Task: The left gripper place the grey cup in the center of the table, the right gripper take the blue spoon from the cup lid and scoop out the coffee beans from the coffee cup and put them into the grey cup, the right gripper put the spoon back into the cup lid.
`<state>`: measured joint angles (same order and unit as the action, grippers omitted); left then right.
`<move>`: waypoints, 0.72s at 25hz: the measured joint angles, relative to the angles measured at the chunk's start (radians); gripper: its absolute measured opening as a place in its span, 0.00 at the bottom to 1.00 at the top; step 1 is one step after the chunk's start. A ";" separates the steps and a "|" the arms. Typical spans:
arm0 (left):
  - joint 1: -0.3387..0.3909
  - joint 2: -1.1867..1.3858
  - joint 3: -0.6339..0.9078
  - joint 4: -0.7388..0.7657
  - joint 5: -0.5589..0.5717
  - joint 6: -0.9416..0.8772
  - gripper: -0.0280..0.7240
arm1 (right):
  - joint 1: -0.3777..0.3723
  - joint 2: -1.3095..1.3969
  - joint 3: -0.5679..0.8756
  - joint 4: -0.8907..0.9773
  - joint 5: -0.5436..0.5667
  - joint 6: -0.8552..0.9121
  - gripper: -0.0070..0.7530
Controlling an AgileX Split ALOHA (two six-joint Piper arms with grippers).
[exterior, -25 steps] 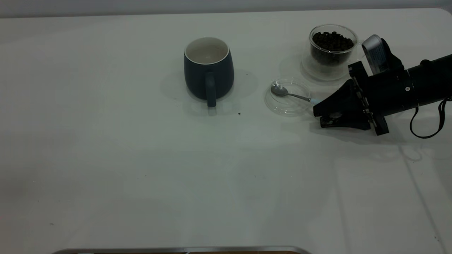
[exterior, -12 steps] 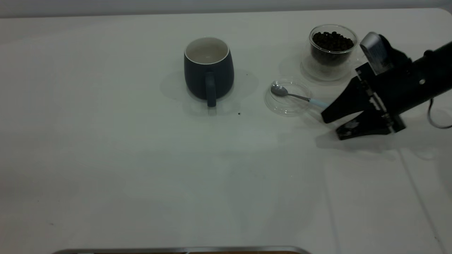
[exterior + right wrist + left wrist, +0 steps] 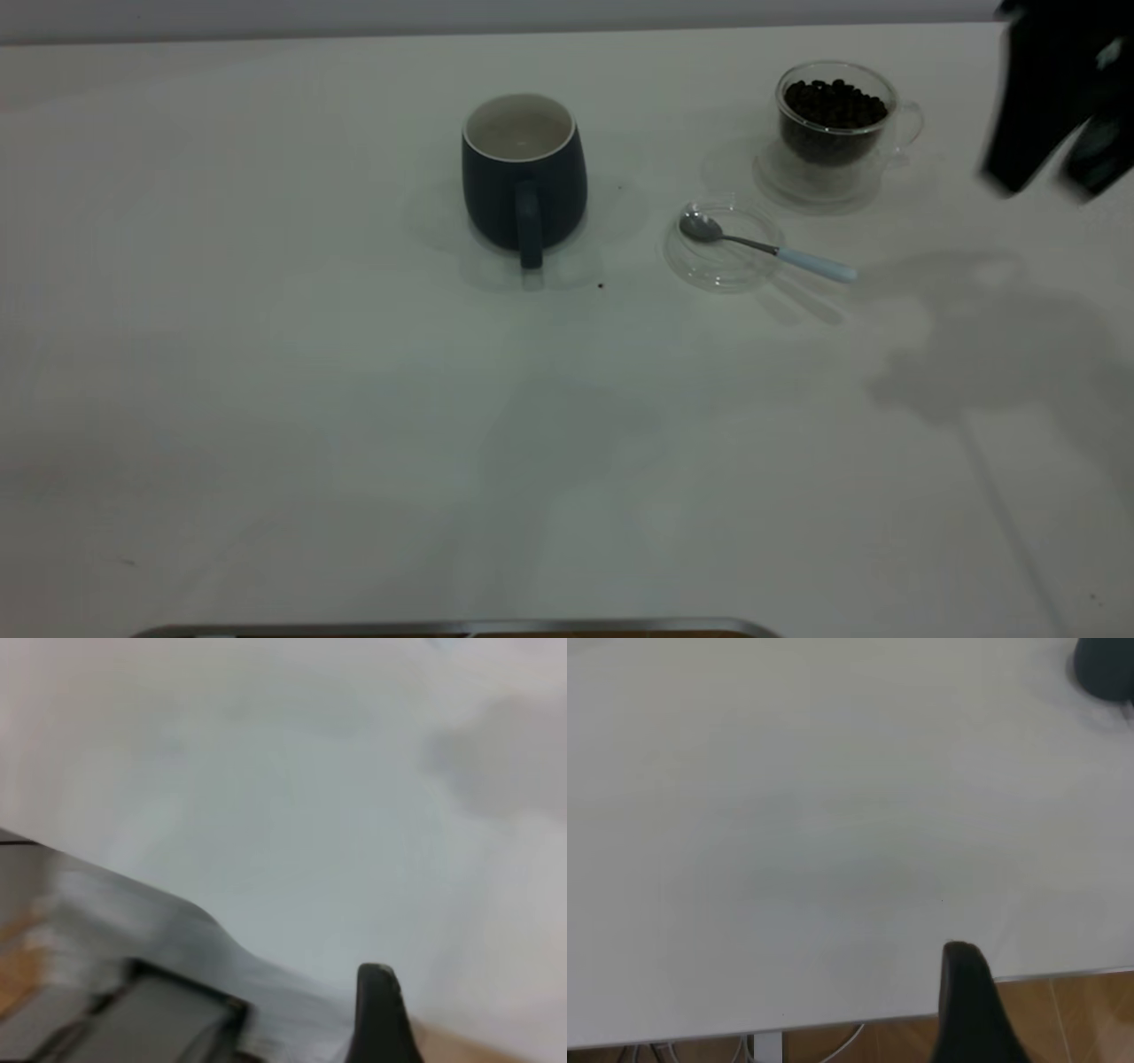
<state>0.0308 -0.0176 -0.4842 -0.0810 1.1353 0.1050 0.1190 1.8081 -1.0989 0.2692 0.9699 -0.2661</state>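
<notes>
Looks like a lab or test bench set up for robot trials rather than a home kitchen. Wide, plain white table [image 3: 354,443] under even overhead light, bare but for a few staged props: grey cup [image 3: 523,173], glass coffee cup [image 3: 834,115] of beans, clear cup lid [image 3: 722,257] with blue spoon [image 3: 771,248]. Black robot arm hanging at the far right edge. Loose cables [image 3: 833,1041] dangling below the table edge over a wood-toned floor [image 3: 1072,1010].

Right claw [image 3: 1054,182] blurred, cut off at top-right edge; grey cup [image 3: 1106,666] cropped in left wrist view.
</notes>
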 joint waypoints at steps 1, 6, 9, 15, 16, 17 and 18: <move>0.000 0.000 0.000 0.000 0.000 0.000 0.72 | 0.024 -0.090 0.024 -0.062 0.013 0.076 0.75; 0.000 0.000 0.000 0.000 0.000 0.000 0.72 | 0.099 -0.442 0.197 -0.193 0.103 0.276 0.75; 0.000 0.000 0.000 0.000 0.000 0.000 0.72 | 0.106 -0.664 0.317 -0.199 0.122 0.300 0.75; 0.000 0.000 0.000 0.000 0.000 0.000 0.72 | 0.109 -1.020 0.503 -0.211 0.115 0.316 0.75; 0.000 0.000 0.000 0.000 0.000 0.000 0.72 | 0.109 -1.074 0.527 -0.224 0.112 0.316 0.75; 0.000 0.000 0.000 0.000 0.000 0.000 0.72 | 0.109 -1.125 0.549 -0.238 0.110 0.316 0.75; 0.000 0.000 0.000 0.000 0.000 0.000 0.72 | 0.109 -1.175 0.571 -0.253 0.110 0.316 0.75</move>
<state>0.0308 -0.0176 -0.4842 -0.0810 1.1353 0.1050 0.2276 0.6333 -0.5280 0.0160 1.0795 0.0498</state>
